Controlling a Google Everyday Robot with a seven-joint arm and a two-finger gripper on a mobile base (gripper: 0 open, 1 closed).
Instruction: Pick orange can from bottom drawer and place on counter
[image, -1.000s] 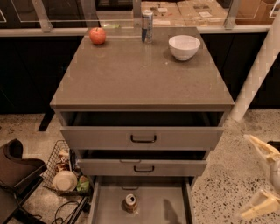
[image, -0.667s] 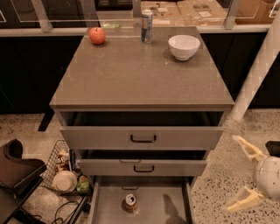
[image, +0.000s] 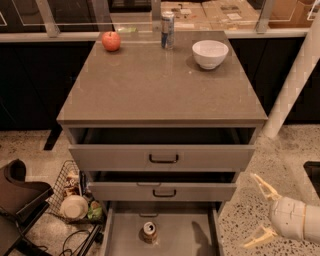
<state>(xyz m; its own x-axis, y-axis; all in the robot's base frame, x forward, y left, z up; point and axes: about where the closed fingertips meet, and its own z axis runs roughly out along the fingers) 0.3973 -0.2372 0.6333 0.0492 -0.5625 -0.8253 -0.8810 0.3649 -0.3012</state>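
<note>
The orange can (image: 149, 232) stands upright on the grey floor of the open bottom drawer (image: 186, 239), a little left of the drawer's middle. Its long axis is vertical, and its silver top and pull tab face up towards the camera. Nothing touches it.

The gripper (image: 248, 210) is low at the right, over the speckled floor just outside the drawer's right wall and well apart from the can. Its pale jaws are spread wide apart, empty, one above the other in the view, tips pointing left. The white wrist (image: 295, 220) behind them enters from the right edge, roughly level.

Compared with a second ago, the gripper has come well down and slightly leftwards, nearer the drawer; the can has not moved.

The two upper drawers (image: 162, 158) are also pulled partly out. On the worktop (image: 160, 85) sit a red apple (image: 111, 41), a slim blue-and-silver can (image: 168, 30) and a white bowl (image: 210, 53), all along its far edge.
</note>
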